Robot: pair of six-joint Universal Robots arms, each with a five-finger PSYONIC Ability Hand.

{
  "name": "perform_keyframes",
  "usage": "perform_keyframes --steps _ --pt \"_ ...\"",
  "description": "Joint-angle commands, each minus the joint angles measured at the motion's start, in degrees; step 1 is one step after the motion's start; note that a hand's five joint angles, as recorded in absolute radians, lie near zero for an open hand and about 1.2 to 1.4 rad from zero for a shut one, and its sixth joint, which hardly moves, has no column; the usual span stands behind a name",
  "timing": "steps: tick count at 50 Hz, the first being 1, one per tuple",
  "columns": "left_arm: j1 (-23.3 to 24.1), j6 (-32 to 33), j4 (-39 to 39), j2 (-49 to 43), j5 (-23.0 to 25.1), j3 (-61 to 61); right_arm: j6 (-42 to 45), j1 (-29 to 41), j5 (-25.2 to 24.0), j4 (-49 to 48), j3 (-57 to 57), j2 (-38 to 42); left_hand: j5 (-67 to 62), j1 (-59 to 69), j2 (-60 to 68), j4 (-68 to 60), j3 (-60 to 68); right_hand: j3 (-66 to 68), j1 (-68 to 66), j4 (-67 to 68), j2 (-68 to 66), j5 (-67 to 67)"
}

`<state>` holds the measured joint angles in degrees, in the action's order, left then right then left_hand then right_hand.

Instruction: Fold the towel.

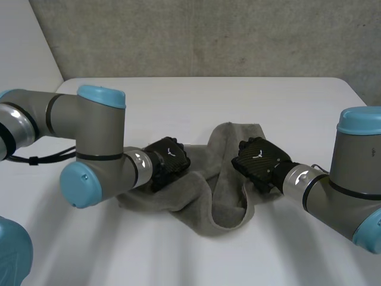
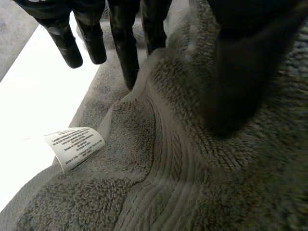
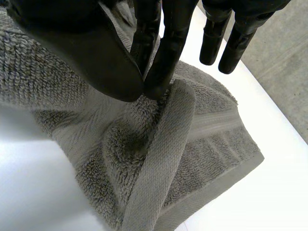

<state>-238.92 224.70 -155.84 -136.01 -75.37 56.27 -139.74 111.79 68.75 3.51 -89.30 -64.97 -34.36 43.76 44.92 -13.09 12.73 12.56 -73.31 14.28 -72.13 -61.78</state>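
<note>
Right hand (image 1: 260, 159) pinches a towel (image 1: 205, 199) fold at its 3 o'clock side; left hand (image 1: 169, 162) is open over a ridge at 9. Towel lies bunched mid table (image 1: 178, 101): soft, limp, light. Best held at hem corners.

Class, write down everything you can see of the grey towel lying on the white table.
The grey terry-cloth towel lies crumpled in loose folds on the white table, not yet neatly folded. It looks soft and looped, with a flat woven band and hemmed edges. A white printed care label sticks out at one edge near the black left hand, which is open over a raised fold. The black right hand pinches another ridge between thumb and fingers.
</note>
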Motion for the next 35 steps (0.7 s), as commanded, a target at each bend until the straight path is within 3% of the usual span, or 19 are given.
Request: perform_keyframes --steps 1,3,13,20,25,35 --pt "-0.6 -0.2 0.2 3.4 -0.7 2.3 0.0 0.1 0.1 0.0 -0.2 0.0 -14.5 15.1 13.9 3.1 -2.7 -2.6 1.7 -4.3 0.5 0.1" --pt "-1.5 -0.1 0.2 5.5 -1.9 4.4 0.0 0.3 0.1 0.2 -0.5 0.0 -22.5 23.1 21.9 3.1 -2.7 -2.6 0.5 -4.3 -0.7 -1.0" --pt "-4.8 -0.6 -0.1 12.0 -6.3 15.9 0.7 -0.1 -3.3 6.9 0.6 -1.5 -35.6 36.2 35.1 3.1 -2.7 -2.6 -6.7 -4.3 -7.8 -8.2" --pt "-6.6 -2.6 -1.3 19.6 -6.4 23.8 3.1 -1.3 -5.9 12.7 1.2 -3.3 -35.6 36.2 35.1 3.1 -2.7 -2.6 -6.7 -4.3 -7.9 -8.2" --pt "-8.8 -7.5 -5.3 28.4 -5.9 29.4 3.5 -2.8 -5.9 14.2 0.4 -7.1 -35.3 35.9 34.8 3.1 -2.7 -2.6 -6.7 -4.3 -7.9 -8.2" --pt "-8.8 -10.4 -8.7 34.7 -5.6 36.7 3.8 -4.8 -6.5 15.1 -3.5 -11.1 -30.8 31.4 30.2 3.1 -2.7 -2.6 -6.7 -4.3 -7.9 -8.2"
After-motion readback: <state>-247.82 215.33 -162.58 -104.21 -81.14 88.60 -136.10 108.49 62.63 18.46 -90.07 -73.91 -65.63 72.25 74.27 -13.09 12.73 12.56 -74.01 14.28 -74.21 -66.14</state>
